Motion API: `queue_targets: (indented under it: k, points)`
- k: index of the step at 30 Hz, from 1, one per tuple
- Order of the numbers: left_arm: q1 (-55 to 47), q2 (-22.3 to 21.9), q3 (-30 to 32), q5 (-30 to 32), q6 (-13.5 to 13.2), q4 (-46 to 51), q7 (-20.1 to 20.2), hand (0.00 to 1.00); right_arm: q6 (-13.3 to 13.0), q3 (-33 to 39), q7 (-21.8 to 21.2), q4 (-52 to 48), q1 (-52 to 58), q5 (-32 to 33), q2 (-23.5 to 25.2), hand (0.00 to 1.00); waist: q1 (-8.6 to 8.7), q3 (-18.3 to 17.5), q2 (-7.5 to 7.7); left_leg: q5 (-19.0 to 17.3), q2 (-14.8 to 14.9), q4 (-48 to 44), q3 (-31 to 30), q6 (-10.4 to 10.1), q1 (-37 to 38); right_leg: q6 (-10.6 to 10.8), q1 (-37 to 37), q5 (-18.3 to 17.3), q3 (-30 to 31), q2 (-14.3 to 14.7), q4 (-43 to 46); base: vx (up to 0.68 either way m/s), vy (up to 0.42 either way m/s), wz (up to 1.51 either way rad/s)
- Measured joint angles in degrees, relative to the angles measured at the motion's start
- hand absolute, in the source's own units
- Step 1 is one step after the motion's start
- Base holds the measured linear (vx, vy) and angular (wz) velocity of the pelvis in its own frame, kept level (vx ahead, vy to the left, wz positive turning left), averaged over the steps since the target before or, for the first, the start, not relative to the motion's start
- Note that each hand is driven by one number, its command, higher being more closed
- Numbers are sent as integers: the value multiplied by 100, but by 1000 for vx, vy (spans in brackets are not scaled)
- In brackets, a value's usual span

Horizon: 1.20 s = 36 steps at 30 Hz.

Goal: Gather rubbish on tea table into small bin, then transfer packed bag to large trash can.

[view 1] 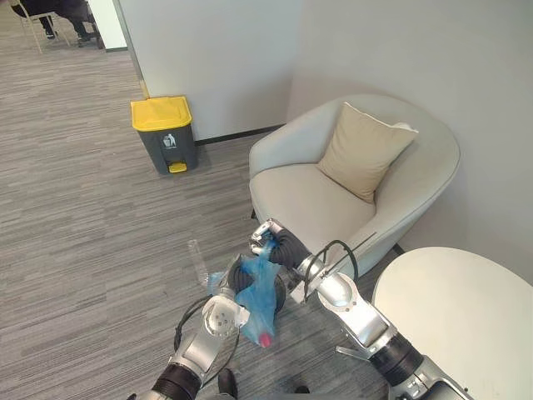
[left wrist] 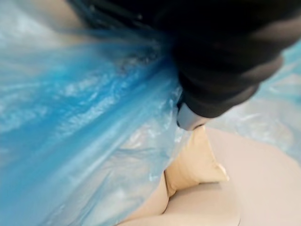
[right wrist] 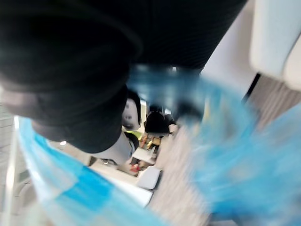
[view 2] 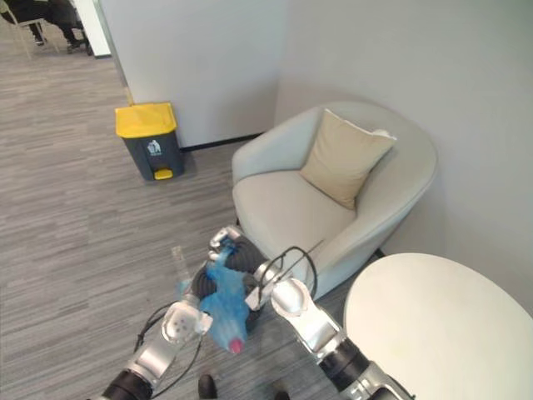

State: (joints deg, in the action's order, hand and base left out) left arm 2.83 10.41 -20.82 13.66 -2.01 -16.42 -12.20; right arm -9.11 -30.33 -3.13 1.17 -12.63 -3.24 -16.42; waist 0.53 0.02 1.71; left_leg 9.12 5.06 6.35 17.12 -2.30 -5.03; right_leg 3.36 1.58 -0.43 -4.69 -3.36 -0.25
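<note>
Transfer: right hand (view 1: 268,238) clamps the translucent blue plastic bag (view 1: 255,302) by its neck and the left hand (view 1: 236,273) has just closed on it too.

Thin glossy blue plastic bag (view 1: 254,302), matt fabric armchair (view 1: 306,204), ribbed grey carpet (view 1: 83,217).

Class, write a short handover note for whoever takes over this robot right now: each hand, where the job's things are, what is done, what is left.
Right hand: fingers curled on the top of the blue bag, which hangs in front of the armchair.
Left hand: at the bag beside it.
Done: the bag holds rubbish and is away from the table.
Left: carry it to the yellow-lidded trash can, lid shut, and drop it in.
</note>
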Motion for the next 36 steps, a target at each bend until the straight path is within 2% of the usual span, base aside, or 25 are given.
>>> queue_targets:
  k: [7, 12, 18, 24, 27, 31, 36]
  points:
    - [-144, 7, 147, -44, -4, 103, 0, 100, -16, 149, 194, -2, 41, -594, -229, 0, 1, 2, 3, -2, -5, 0, -24, 0, 0, 3, -13, -17, -22, -4, -4, 0, 0, 0]
    - [-267, 12, 432, -48, -4, 103, -2, 100, -137, 495, 321, -6, 292, -1044, -473, 0, -14, 8, 11, -9, -14, 0, -29, -1, 0, 5, -18, -25, -28, -12, -5, 0, 0, 0]
    - [-651, -21, 919, -258, -1, 102, -4, 100, -169, 1115, 416, -49, 890, -1051, -537, 0, -16, 14, 8, -29, -15, 0, -34, -10, 0, -38, -21, -74, -40, -15, -5, 6, -1, 0]
    - [-981, -295, 1609, -792, 4, -312, -48, 100, -155, 2231, 443, 190, 1737, -720, 545, 0, 31, 61, -58, -77, -56, 0, -139, -30, 11, -16, -82, -155, -126, -37, 2, 53, -5, 8]
    - [-1152, -501, 1906, -1102, 10, -606, -22, 100, -9, 2808, 431, 1131, 1865, -76, 1118, 0, 32, 65, -61, -145, -100, 0, -192, 4, 11, -3, -96, -210, -152, -68, 16, 79, 9, 7]
    - [-1196, -587, 2248, -1334, 23, -1235, 11, 100, 148, 3166, 432, 2381, 1885, 358, 1368, 0, 9, 82, -66, -193, -152, -1, -194, -16, 77, 37, -162, -252, -159, -106, 20, 93, 4, 2]
    - [-1239, -706, 2610, -1446, 34, -2143, 75, 100, 346, 3533, 448, 3922, 1866, 325, 1411, 0, -50, 190, -99, -289, -244, -1, -178, 17, 321, 48, -378, -343, -156, -176, 92, 124, 4, 0]
